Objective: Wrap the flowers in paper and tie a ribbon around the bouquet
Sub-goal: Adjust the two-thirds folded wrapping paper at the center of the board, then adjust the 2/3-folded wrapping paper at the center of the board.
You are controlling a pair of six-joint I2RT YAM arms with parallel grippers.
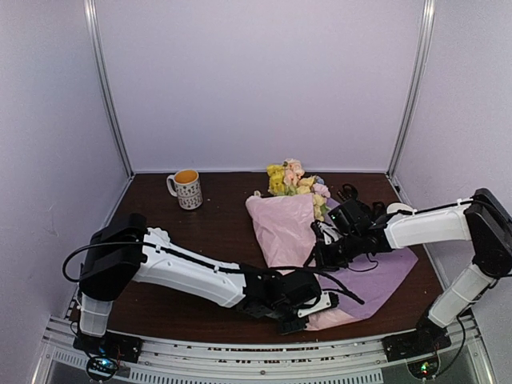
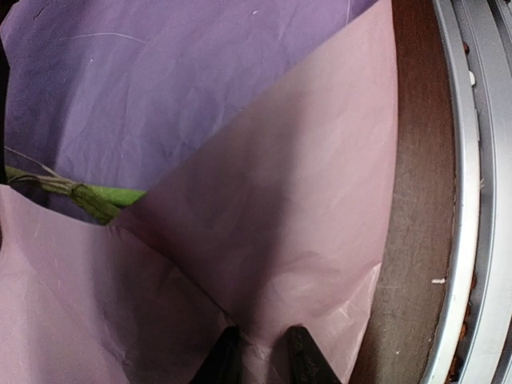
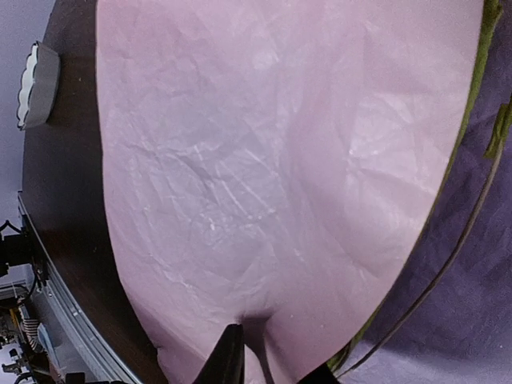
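Paper (image 2: 280, 200) (folded over) pinched in left gripper (image 2: 260, 362).

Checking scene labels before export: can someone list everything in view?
paper: 1, pale pink, lilac where it lies spread, mid-right of table, folded over the flowers
flowers: 1 bunch, yellow/peach/pink blooms, green stems, heads poking out of the paper's far end
mug: 1, white patterned, orange inside, far left, apart from the paper
table: 1, dark brown
rail: 1, metal, table's near edge
left arm: 1, white/black; left end effector pinching the paper's near end
right arm: 1, white/black; right end effector at the paper's edge, grip unclear
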